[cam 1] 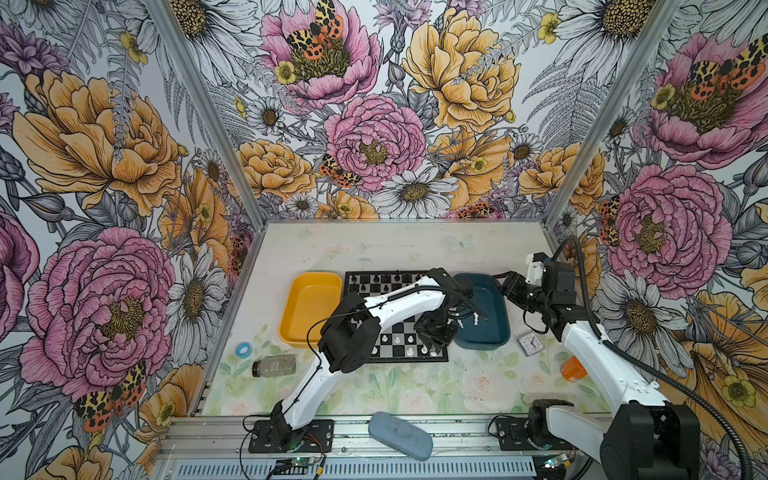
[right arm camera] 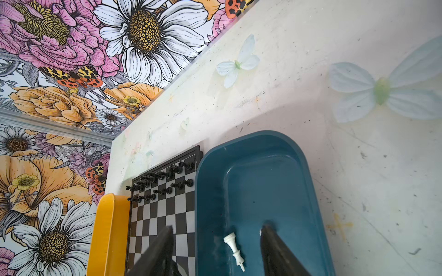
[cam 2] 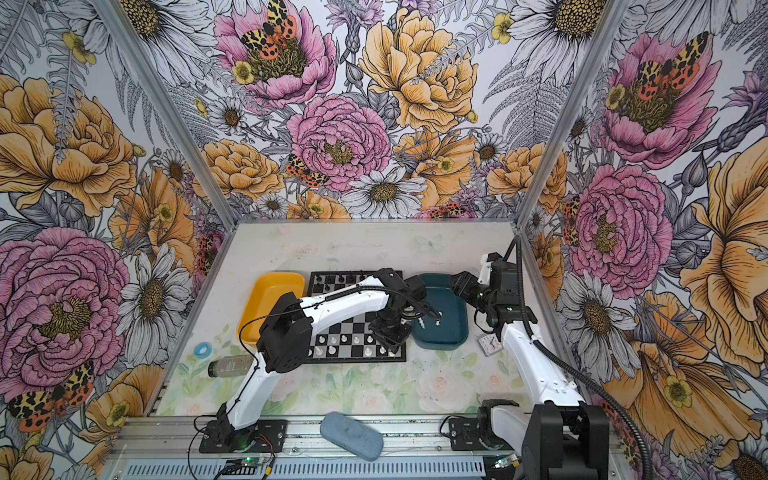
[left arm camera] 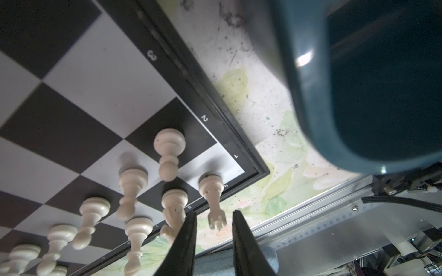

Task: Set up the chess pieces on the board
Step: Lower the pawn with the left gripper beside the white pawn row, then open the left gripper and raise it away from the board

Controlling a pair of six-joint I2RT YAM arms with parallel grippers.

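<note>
The board (cam 1: 399,328) (cam 2: 347,328) lies between two trays. Black chessmen fill its far rows. Several white chess pieces (left arm camera: 168,153) stand on the two near rows. My left gripper (cam 1: 434,336) (left arm camera: 214,212) hovers over the board's near right corner. It is open, one finger on each side of the white rook (left arm camera: 211,191) on the corner square, with a gap on both sides. My right gripper (cam 1: 507,284) (right arm camera: 217,228) hangs open over the blue tray (right arm camera: 308,191), holding nothing. A white piece (right arm camera: 234,248) lies on its side in that tray; a top view shows two (cam 1: 459,322) there.
A yellow tray (cam 1: 309,307) sits left of the board and the blue tray (cam 1: 486,332) right of it. A small clock (cam 1: 528,344) and an orange object (cam 1: 573,368) lie near right. A bottle (cam 1: 274,365) and a blue ring (cam 1: 243,349) lie near left. A grey-blue case (cam 1: 401,434) rests on the front rail.
</note>
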